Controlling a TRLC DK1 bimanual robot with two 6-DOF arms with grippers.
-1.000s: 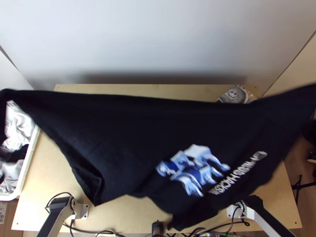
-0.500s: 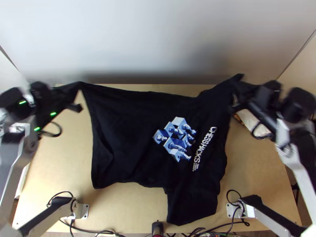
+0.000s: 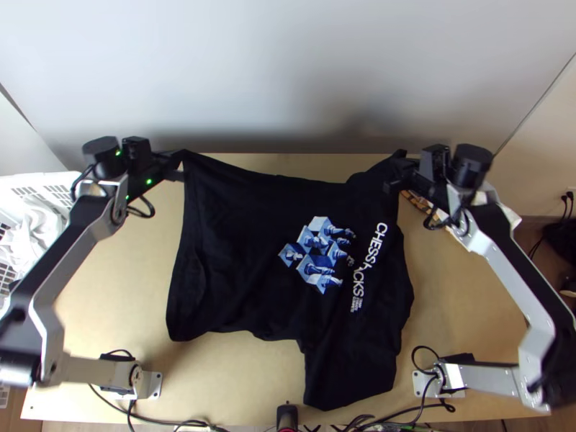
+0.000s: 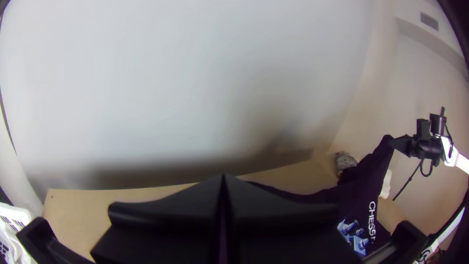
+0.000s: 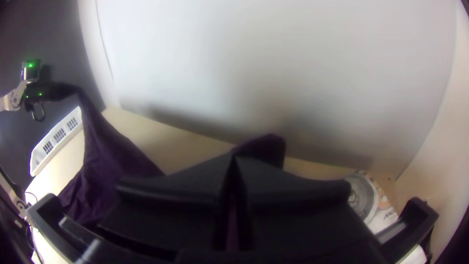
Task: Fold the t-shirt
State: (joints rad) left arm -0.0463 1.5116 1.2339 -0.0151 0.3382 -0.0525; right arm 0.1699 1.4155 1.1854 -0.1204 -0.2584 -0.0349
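In the top view my left gripper (image 3: pixel 180 167) is shut on the upper left corner of the black t-shirt (image 3: pixel 237 237), and my right gripper (image 3: pixel 396 173) is shut on its upper right part. Between them the cloth hangs raised along its far edge, its lower part draping over the table, with the blue print and white lettering facing up. In the left wrist view the fingers of my left gripper (image 4: pixel 223 181) meet, with the t-shirt (image 4: pixel 361 205) beyond. My right gripper (image 5: pixel 233 161) has dark cloth at its tips in the right wrist view.
A white basket (image 3: pixel 54 180) with light cloth stands at the table's left. Some grey and patterned cloth (image 5: pixel 364 195) lies at the far right, partly behind the right arm. Cables run along the near edge of the wooden table (image 3: pixel 468 309).
Both arms have come inward from the sides with the t-shirt in their grippers. The cloth, earlier stretched wide and high above the table, now hangs lower and narrower.
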